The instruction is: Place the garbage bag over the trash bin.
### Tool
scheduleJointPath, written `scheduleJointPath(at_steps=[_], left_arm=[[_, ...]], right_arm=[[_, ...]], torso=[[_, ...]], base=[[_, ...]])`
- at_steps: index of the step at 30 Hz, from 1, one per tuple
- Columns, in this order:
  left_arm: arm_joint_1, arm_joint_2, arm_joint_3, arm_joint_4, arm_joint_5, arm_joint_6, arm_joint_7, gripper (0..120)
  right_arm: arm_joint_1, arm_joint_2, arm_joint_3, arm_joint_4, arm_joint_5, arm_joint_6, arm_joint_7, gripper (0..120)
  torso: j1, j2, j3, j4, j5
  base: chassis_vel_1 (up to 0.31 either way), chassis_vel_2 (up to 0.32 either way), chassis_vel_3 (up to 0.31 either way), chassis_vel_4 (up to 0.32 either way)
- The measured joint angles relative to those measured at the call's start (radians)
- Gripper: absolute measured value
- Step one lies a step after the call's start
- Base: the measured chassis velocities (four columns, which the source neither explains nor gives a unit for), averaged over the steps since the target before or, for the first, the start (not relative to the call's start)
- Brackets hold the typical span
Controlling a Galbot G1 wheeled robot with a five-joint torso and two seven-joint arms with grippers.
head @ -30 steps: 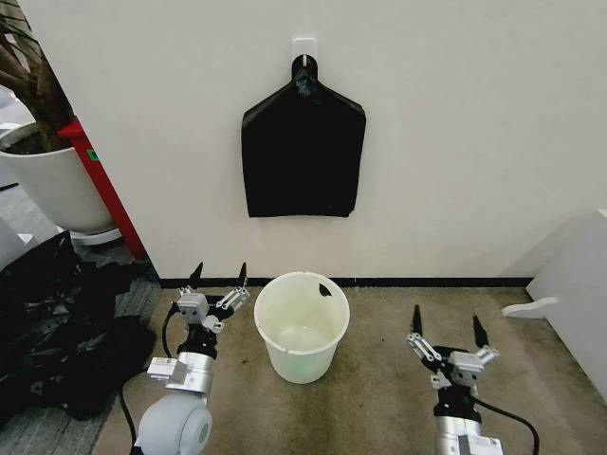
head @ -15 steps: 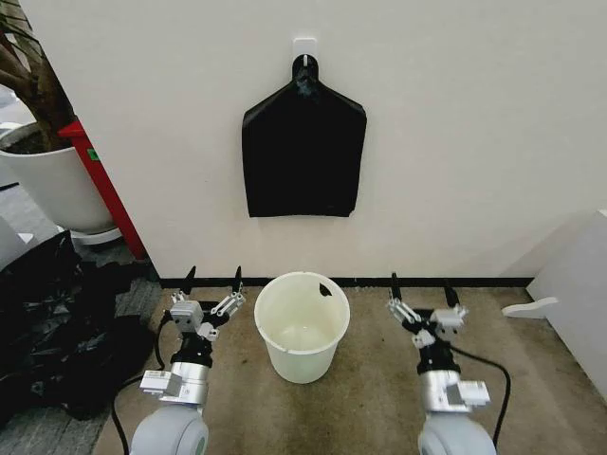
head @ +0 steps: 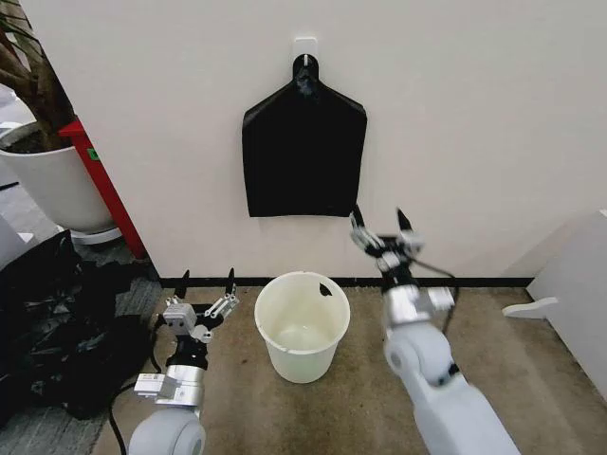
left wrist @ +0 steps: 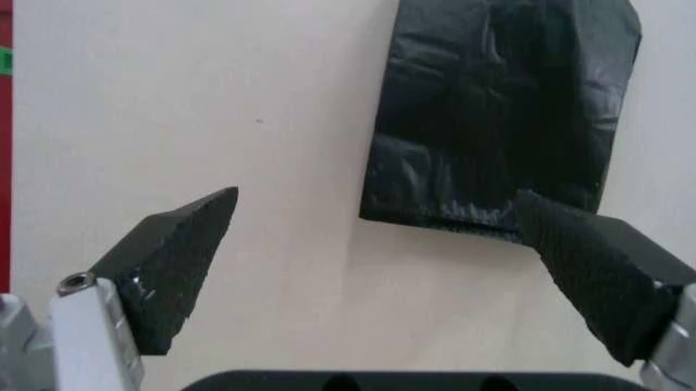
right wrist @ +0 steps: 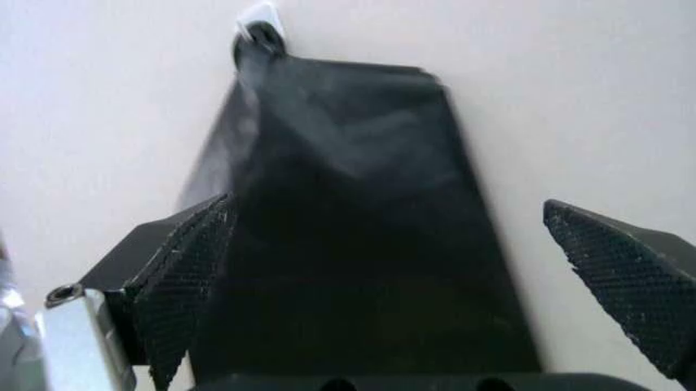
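Note:
The trash bin, a cream-white bucket, stands upright on the floor by the wall. The garbage bag, a flat black shield-shaped bundle, hangs from a wall hook above the bin. My right gripper is raised and open, just below the bundle's lower right corner. The right wrist view looks up at the bundle between that gripper's spread fingers. My left gripper is open, low, left of the bin, fingers up. From the left wrist, the bundle hangs far beyond the left gripper.
A large mass of black plastic lies on the floor at the left. Behind it stand a big white plant pot and a red panel. A white cabinet and a white piece sit at the right.
My right arm has risen from right of the bin to just under the hanging bundle. My left gripper has drifted slightly left and stayed open.

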Motion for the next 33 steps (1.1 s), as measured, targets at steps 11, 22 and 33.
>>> scheduleJointPath(at_steps=[11,22,33], left_arm=[[-0.015,-0.006,-0.007,0.031,0.004,0.009,0.004,100],[-0.028,-0.017,-0.008,0.057,0.017,0.006,0.003,100],[-0.033,-0.019,-0.008,0.066,0.029,0.003,0.001,100]], right_arm=[[0.334,0.059,-0.092,-0.185,0.322,0.051,-0.059,100],[0.482,0.127,-0.190,-0.248,0.464,0.041,-0.076,100],[0.584,0.176,-0.208,-0.384,0.517,0.048,-0.156,100]], torso=[[0.000,0.000,0.000,0.0001,0.0000],[0.000,0.000,0.000,0.0001,-0.0004],[0.000,0.000,0.000,0.0000,-0.0002]], base=[[0.000,0.000,0.000,0.000],[0.000,0.000,0.000,0.000],[0.000,0.000,0.000,0.000]])
